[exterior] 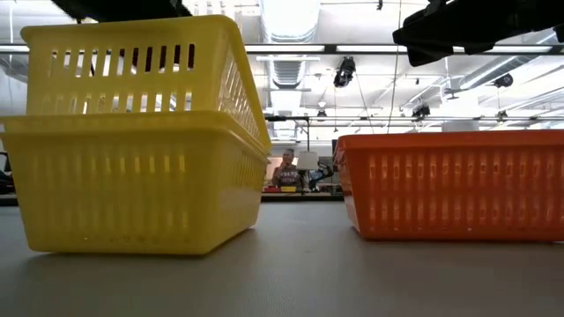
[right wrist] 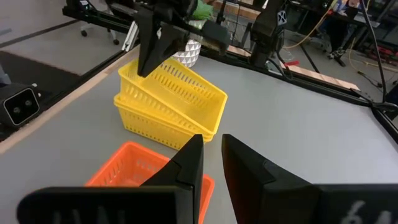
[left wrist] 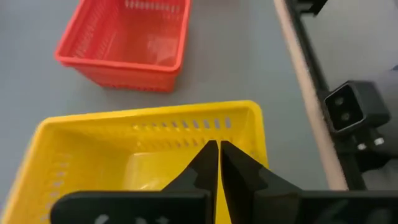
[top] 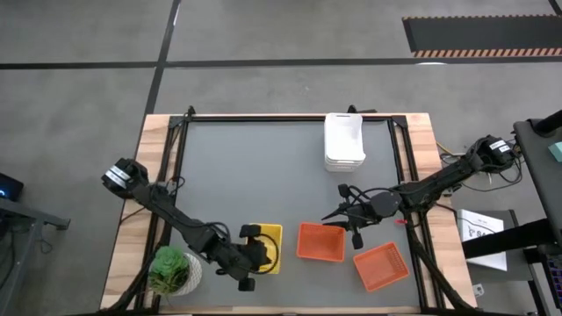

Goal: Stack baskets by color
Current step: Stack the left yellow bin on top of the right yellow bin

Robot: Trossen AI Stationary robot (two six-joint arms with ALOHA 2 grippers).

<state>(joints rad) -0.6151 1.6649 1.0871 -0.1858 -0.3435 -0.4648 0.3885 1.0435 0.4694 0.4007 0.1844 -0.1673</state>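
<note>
Two yellow mesh baskets stand near the front edge. The upper one sits tilted in the lower one, its end toward the front edge raised. My left gripper is shut, slanting down over the upper basket's inside. An orange basket stands to the right of them on the table. My right gripper hangs above it, narrowly open with nothing between its fingers. A second orange basket lies front right. White baskets are stacked at the far edge. My left gripper reaches with shut fingers slanting down from the table's left toward the raised end of the upper yellow basket. Nothing shows between the fingers. Whether the tips touch the basket I cannot tell.
A green potted plant stands at the front left corner, close to my left arm. The grey table has open room in its middle and far left. Black rails run along the table's sides. A person shows far off in the room behind.
</note>
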